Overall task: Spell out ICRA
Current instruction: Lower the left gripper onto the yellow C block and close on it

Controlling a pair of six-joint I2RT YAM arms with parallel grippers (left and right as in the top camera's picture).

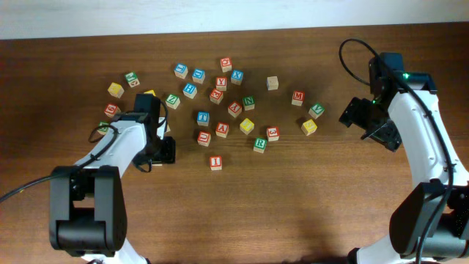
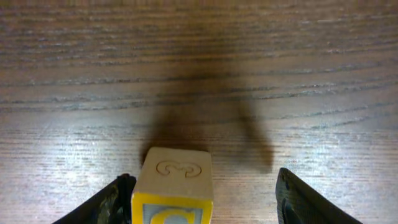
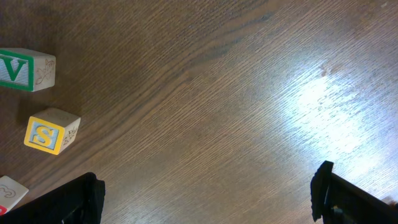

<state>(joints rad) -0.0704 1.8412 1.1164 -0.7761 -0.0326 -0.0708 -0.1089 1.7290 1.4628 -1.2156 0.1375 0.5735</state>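
Note:
A wooden block with a yellow-framed C face (image 2: 174, 186) sits on the table between the jaws of my left gripper (image 2: 205, 186). It lies against the left finger, with a wide gap to the right finger, so the gripper is open. In the overhead view the left gripper (image 1: 166, 150) hides this block. The red I block (image 1: 215, 163) stands alone to the right of it. A red A block (image 1: 222, 130) and a green R block (image 1: 260, 144) lie in the scatter behind. My right gripper (image 1: 370, 123) is open and empty over bare wood (image 3: 208, 186).
Several letter blocks are scattered across the middle and back of the table (image 1: 242, 198). A green V block (image 3: 15, 68), a yellow S block (image 3: 53, 130) and a red block (image 3: 9, 194) lie left of my right gripper.

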